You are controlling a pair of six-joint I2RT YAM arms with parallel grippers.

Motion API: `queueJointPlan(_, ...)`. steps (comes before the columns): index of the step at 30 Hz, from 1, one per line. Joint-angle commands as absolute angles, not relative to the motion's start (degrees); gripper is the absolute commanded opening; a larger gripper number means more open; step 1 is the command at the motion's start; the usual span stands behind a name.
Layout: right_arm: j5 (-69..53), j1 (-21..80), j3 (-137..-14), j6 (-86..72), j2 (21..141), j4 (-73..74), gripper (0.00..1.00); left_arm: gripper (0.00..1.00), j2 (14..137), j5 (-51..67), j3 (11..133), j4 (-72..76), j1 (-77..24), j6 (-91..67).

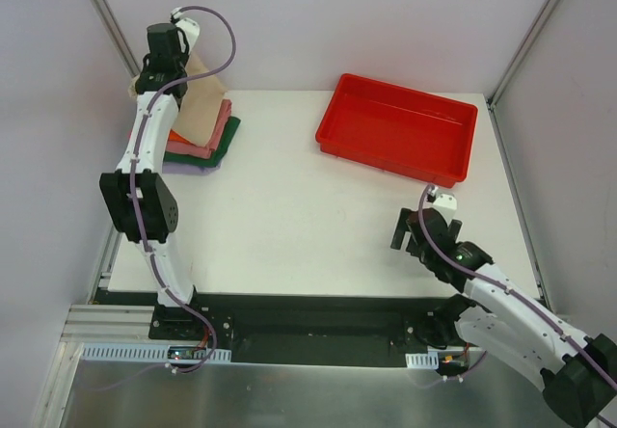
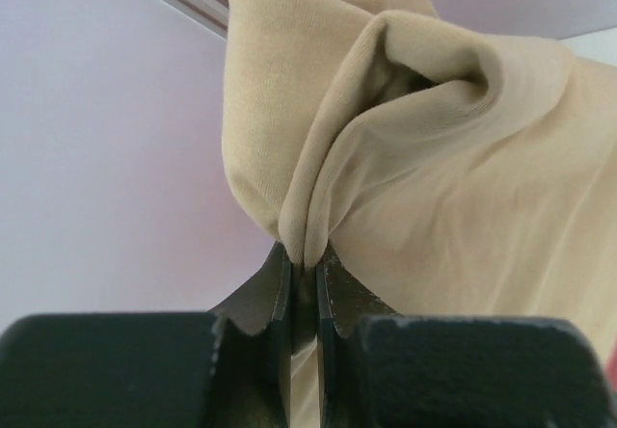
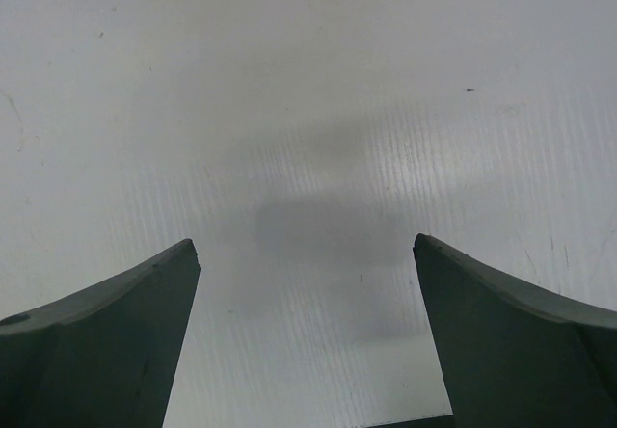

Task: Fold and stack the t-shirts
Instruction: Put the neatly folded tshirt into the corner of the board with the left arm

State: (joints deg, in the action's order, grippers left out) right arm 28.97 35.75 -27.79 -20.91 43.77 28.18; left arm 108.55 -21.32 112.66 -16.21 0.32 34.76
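Observation:
My left gripper [image 2: 306, 259] is shut on a bunched fold of the beige t-shirt [image 2: 434, 158], which rises in front of the left wrist camera. From above, the left gripper [image 1: 166, 79] holds the beige t-shirt [image 1: 201, 100] lifted at the table's far left corner. The cloth hangs over a stack where a pink t-shirt [image 1: 225, 120], an orange t-shirt [image 1: 181, 143] and a dark green t-shirt [image 1: 218, 150] show. At the near right, my right gripper [image 1: 424, 233] is open above the bare table [image 3: 308, 81], and in the right wrist view the right gripper [image 3: 307, 245] has nothing between its fingers.
A red plastic tray [image 1: 333, 129] stands at the back right of the white table [image 1: 289, 216]. Pale walls with metal corner posts [image 1: 106, 13] close in the left, back and right sides.

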Motion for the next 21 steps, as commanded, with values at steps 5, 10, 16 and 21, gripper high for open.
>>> queueJointPlan(5,29.62,35.24,-31.29,-22.24,48.34,25.14,0.96,0.0,120.05,-22.93,120.4,-6.33,3.77,33.4)
queueJointPlan(10,29.79,35.16,-33.13,-20.92,51.5,24.34,0.96,0.0,124.88,-24.52,121.64,-3.96,5.36,30.76)
queueJointPlan(16,29.53,34.98,-35.33,-21.18,54.75,24.7,0.96,0.32,129.02,-26.37,121.64,-1.23,6.85,27.78)
queueJointPlan(21,31.02,35.07,-36.56,-21.09,57.21,26.54,0.96,0.99,127.01,-27.68,120.42,-1.23,7.12,24.53)
